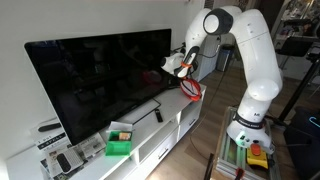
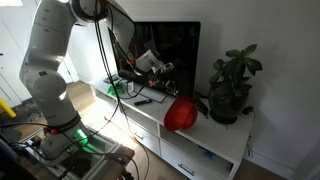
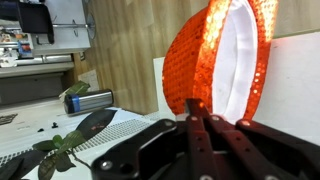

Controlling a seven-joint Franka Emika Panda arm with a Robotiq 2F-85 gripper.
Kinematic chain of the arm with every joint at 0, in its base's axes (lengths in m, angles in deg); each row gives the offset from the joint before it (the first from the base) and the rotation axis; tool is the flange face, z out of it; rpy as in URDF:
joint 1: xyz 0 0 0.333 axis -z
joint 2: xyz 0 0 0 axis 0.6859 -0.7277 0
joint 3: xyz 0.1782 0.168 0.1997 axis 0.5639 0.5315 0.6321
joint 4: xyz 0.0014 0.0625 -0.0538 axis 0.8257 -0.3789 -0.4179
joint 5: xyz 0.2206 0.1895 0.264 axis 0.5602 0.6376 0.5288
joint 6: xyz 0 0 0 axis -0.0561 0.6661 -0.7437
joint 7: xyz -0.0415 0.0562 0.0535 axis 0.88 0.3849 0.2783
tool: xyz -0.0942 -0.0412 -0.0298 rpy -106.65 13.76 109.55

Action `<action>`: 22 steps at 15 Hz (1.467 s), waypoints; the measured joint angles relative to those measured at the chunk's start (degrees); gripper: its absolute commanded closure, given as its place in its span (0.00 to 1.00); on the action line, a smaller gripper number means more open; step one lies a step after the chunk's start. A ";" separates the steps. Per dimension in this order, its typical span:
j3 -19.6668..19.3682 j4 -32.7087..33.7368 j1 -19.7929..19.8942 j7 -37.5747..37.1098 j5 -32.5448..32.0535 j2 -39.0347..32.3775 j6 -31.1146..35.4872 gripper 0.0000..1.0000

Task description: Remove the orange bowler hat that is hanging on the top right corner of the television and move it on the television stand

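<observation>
Gripper (image 3: 202,120) fingers are drawn close together in the wrist view, pinching the brim of the orange bowler hat (image 3: 215,60), whose white lining faces the camera. In both exterior views the hat (image 1: 189,89) is off the television (image 1: 100,85), low beside its right edge and just over the television stand (image 2: 215,140). It sits near a potted plant (image 2: 232,85), and I cannot tell whether it touches the stand.

Above the jaws, the hat (image 3: 190,70) runs past the wrist view's top edge; in both exterior views their grip is too small to tell.
</observation>
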 measured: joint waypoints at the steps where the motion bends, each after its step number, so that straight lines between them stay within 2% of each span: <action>1: 0.03 0.95 -0.27 -0.03 0.00 -1.20 -0.16 1.00; 8: 1.57 5.29 -2.28 -1.24 0.54 -6.24 -0.53 1.00; 9: 2.01 5.39 -2.35 -1.23 0.66 -6.34 -0.53 0.81; 10: 2.42 5.44 -2.36 -1.20 0.86 -6.40 -0.52 0.73; 15: 3.40 5.68 -2.21 -0.35 5.07 -6.59 0.00 0.40; 20: 3.28 5.68 -1.16 3.18 9.14 -5.69 5.32 0.05; 22: 3.28 5.05 0.15 7.41 12.07 -4.19 8.44 0.00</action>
